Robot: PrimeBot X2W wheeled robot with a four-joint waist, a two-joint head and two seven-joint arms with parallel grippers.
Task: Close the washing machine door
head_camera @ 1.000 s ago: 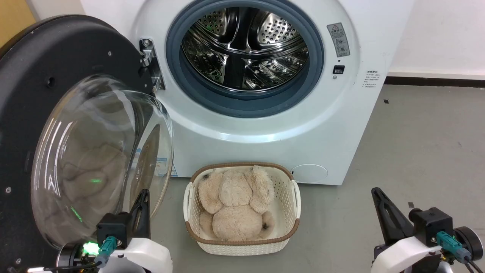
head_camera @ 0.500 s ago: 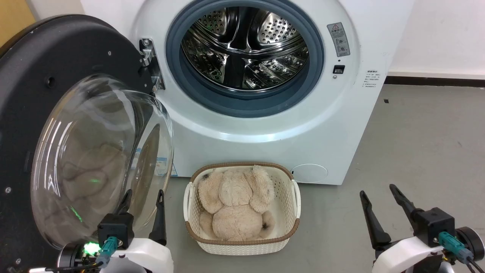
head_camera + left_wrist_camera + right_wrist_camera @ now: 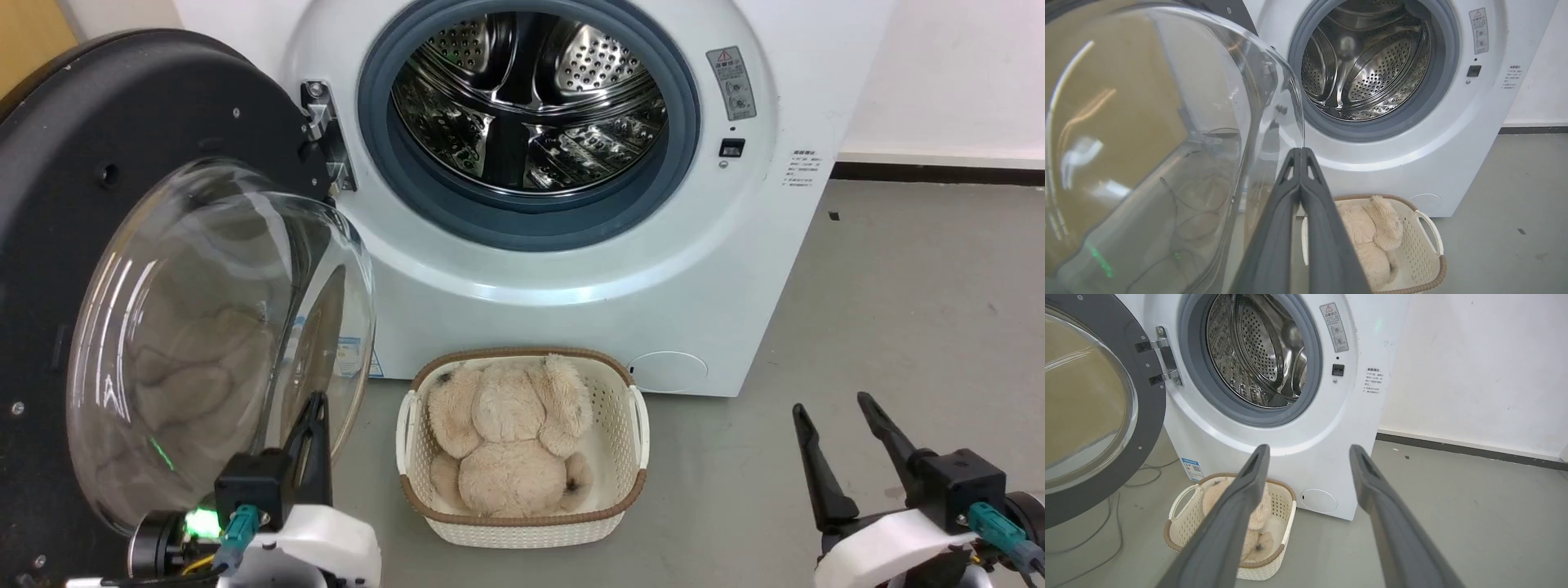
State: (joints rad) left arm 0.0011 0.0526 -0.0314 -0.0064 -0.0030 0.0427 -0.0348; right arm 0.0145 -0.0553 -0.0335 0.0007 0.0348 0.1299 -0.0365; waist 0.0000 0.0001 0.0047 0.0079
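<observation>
While the door (image 3: 122, 122) stands swung fully out to the left of the washer (image 3: 571, 310), I log the task as not begun.

- Drum (image 3: 531, 98): uncovered.
- Left gripper (image 3: 315, 406): fingers pressed together, holding nothing, low beside the lower rim of the door's glass. I cannot tell whether they touch.
- Right gripper (image 3: 831, 404): fingers spread, empty, well apart from the washer.
- Basket (image 3: 637, 425) with toy (image 3: 506, 441): just before the washer, possibly near the door's sweep.
- Left to do: push the door round and latch it.
</observation>
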